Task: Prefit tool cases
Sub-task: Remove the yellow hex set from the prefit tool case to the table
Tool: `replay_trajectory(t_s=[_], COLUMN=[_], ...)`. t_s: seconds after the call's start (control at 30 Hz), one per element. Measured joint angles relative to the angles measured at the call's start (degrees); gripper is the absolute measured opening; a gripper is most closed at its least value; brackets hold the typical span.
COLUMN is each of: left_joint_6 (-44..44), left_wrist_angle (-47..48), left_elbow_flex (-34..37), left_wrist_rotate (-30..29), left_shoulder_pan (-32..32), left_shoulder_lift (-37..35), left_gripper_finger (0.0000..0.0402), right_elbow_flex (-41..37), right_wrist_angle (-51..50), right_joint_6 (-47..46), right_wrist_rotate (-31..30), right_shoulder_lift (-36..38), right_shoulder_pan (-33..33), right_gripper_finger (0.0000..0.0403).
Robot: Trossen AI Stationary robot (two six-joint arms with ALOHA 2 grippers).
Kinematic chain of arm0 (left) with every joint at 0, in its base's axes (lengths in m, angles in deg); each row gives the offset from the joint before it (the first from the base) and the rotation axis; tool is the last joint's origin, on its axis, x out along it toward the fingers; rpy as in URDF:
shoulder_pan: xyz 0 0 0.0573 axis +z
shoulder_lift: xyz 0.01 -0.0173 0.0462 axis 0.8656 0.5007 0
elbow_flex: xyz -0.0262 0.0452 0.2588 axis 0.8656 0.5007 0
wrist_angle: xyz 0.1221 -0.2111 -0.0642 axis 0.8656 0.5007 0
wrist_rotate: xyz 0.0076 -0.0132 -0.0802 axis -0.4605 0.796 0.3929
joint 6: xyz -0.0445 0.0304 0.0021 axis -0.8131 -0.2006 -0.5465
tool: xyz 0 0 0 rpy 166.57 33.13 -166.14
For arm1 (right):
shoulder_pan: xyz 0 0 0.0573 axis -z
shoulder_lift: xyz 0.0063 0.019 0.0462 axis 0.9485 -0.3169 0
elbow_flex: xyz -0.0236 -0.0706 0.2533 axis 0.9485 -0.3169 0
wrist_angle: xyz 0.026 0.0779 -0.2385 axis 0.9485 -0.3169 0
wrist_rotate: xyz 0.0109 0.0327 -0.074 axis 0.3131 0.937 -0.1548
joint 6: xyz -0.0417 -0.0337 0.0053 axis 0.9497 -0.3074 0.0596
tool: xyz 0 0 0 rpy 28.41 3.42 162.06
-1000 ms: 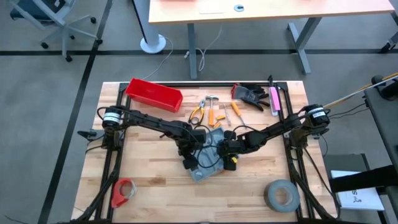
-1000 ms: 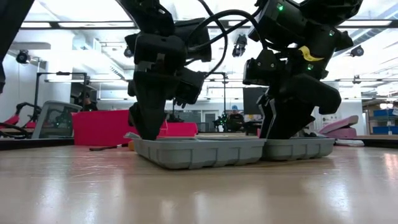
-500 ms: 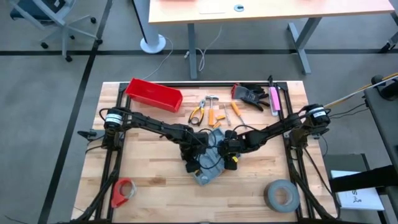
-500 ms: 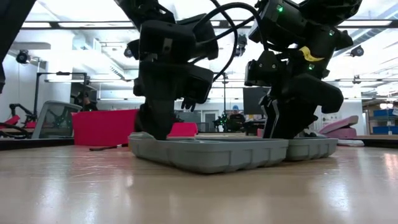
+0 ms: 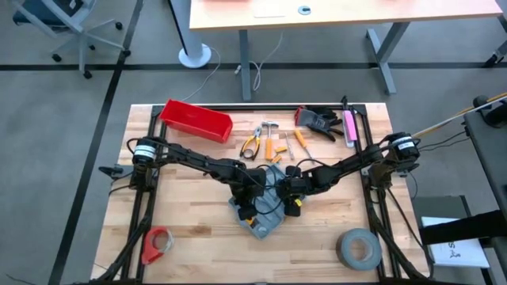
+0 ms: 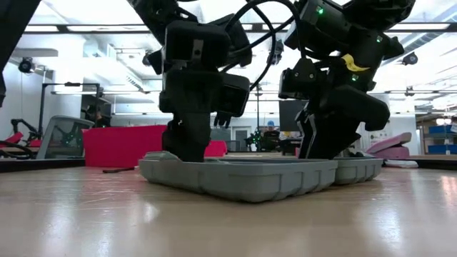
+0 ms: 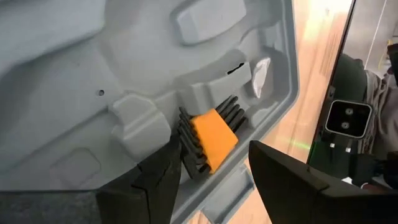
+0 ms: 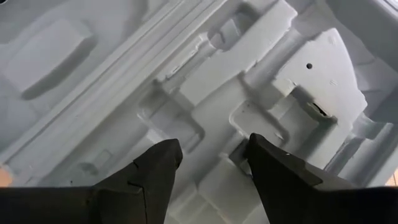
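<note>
Left gripper is down inside the open tool case, fingers spread with a clear gap; between them sits an orange-handled hex key set lying in a moulded recess near the case edge. Can't tell if either finger actually touches it; nothing is pinched. In the low view the left gripper stands on the nearer half of the case. Right gripper is also spread, fingers hovering just over the bare grey recesses of the case's other half, gripping nothing; contact with the plastic not readable. In the high view both grippers meet over the case, left gripper and right gripper just beside each other. Case lies open and flat at mid-table, turned at an angle to the table edges. Outward: pliers, small orange-handled tools and a screwdriver lie loose just behind the case; red bin at the far left, black gloves and a pink tool at the far right. Grey tape roll near front right, red tape dispenser near front left.
</note>
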Motion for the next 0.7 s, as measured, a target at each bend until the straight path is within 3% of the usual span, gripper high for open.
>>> replay_trajectory(t_s=[0.7], left_joint_6=[-1.6], left_wrist_angle=[-1.9], left_elbow_flex=[1.2], left_wrist_rotate=[0.6], left_shoulder_pan=[-1.6], left_shoulder_lift=[-0.3], left_gripper_finger=[0.0154], right_elbow_flex=[0.0], right_wrist_angle=[-0.1], right_joint_6=[0.8], right_wrist_rotate=[0.0], right_shoulder_lift=[0.0], right_shoulder_pan=[0.0], right_gripper_finger=[0.0183])
